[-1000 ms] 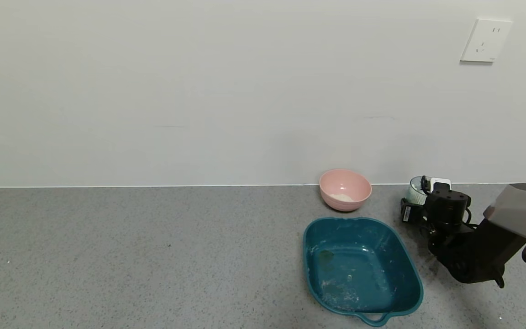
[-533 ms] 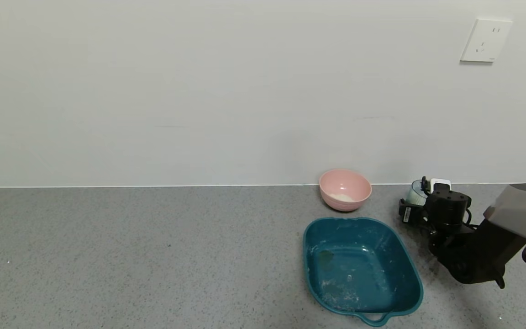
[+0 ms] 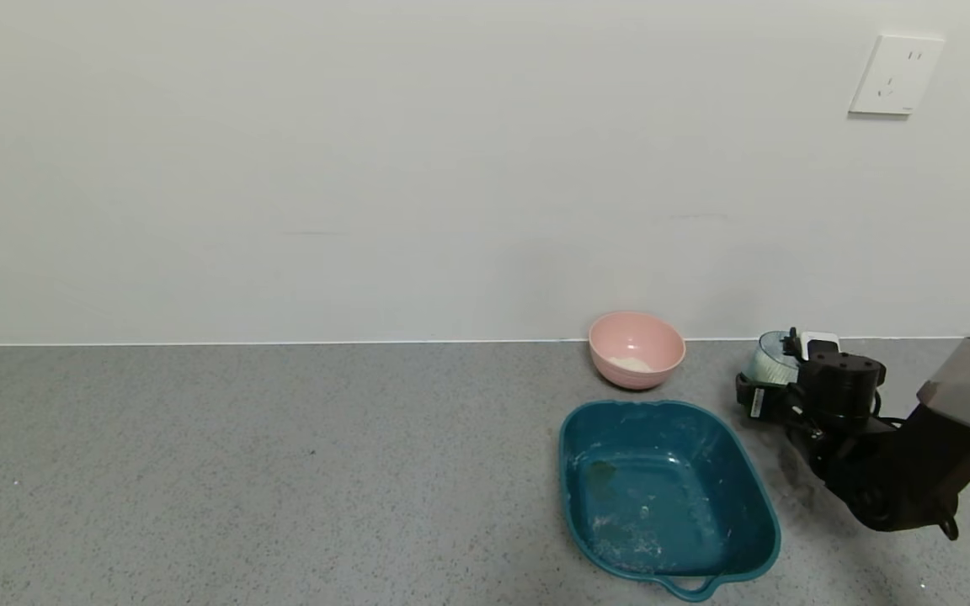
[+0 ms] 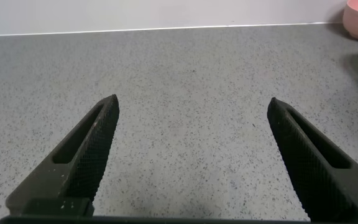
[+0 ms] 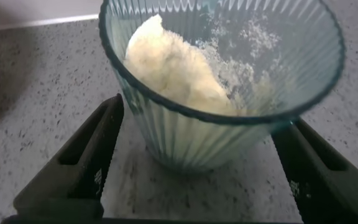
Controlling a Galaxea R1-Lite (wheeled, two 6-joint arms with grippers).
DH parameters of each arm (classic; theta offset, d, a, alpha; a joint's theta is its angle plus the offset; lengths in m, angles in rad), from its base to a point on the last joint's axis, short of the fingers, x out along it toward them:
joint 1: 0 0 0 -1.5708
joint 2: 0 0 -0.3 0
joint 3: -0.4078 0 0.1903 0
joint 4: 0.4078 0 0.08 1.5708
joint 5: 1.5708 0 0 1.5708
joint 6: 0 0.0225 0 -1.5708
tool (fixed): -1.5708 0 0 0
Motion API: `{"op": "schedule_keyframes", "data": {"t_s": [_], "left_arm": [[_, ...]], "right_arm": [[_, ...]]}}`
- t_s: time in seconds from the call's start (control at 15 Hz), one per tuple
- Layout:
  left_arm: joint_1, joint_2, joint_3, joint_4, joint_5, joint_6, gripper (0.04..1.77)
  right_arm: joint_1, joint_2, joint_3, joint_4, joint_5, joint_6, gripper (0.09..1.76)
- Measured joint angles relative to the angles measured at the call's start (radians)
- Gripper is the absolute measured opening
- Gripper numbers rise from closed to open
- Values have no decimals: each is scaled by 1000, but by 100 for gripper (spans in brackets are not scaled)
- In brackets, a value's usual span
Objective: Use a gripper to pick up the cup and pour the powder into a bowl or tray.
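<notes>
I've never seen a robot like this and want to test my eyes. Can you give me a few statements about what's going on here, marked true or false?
1. The cup holds white powder. True.
2. The right gripper has its fingers clamped tight on the cup. False: they stand open on either side of it, with gaps showing.
3. The pink bowl already has a little powder in it. True.
4. The cup stands inside the teal tray. False: it stands on the counter, beyond the tray, near the wall.
5. The left gripper is holding the pink bowl. False: it is open over bare counter.
</notes>
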Motion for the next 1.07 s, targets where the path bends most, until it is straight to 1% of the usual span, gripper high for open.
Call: {"op": "schedule_keyframes", "data": {"t_s": [0.33,0.47,0.6,0.73,0.87,1.07], "left_arm": [[0,0,0,0,0,0,172],[0,0,0,0,0,0,172],[0,0,0,0,0,0,172],[0,0,0,0,0,0,172],[0,0,0,0,0,0,172],[0,0,0,0,0,0,172]], "right_arm": [[-13,-164,90,130,55,-1,168],[-14,-256,129,208,81,-1,169],[-14,-372,164,315,98,-2,169],[-16,-512,184,462,133,-2,169],[-21,-670,185,655,172,-4,170],[-18,-927,150,959,218,-13,170]]}}
